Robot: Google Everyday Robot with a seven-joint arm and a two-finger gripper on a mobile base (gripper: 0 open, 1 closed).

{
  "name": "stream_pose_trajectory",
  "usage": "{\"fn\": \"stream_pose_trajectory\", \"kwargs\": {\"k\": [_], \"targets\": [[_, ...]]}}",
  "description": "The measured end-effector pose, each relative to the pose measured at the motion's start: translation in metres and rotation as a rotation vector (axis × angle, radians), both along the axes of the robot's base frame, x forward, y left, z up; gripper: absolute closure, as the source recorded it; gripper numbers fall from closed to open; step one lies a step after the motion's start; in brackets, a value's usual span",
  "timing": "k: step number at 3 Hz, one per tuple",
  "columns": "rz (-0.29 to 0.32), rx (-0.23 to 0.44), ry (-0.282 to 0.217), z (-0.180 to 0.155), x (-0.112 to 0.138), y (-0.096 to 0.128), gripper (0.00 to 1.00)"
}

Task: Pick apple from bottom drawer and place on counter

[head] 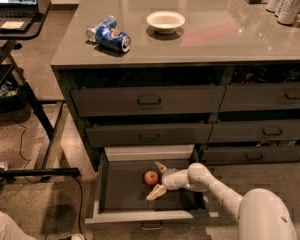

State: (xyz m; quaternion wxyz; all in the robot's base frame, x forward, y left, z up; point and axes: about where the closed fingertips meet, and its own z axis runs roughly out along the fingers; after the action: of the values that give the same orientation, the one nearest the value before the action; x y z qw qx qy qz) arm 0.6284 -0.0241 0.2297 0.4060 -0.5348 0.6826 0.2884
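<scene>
Apple [151,177], round and red, lies on the flat dark floor of the open bottom drawer [121,196]; just right, the gripper [159,180] spreads pale fingers beside it, smooth white arm angled low beneath the glossy counter [215,39].

Dim, warm light falls from above. The glossy counter [215,39] carries pale streaks of glare toward 12 and 1 o'clock, with a reddish sheen beside the white bowl [165,21]. Deep shadow fills the gaps above the upper drawers [149,101]. At 6 o'clock the gripper [154,180], jaws spread inside the shadowed bottom drawer [120,194], shows pale against its dark floor.
</scene>
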Motion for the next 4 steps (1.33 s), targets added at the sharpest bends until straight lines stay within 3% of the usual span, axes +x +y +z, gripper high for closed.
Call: {"fn": "stream_pose_trajectory", "kwargs": {"k": [2, 3, 4], "targets": [[0.005, -0.012, -0.060, -0.037, 0.039, -0.020, 0.00], [0.011, -0.026, -0.062, -0.047, 0.042, -0.036, 0.00], [0.039, -0.023, -0.051, -0.058, 0.043, -0.033, 0.00]]}}
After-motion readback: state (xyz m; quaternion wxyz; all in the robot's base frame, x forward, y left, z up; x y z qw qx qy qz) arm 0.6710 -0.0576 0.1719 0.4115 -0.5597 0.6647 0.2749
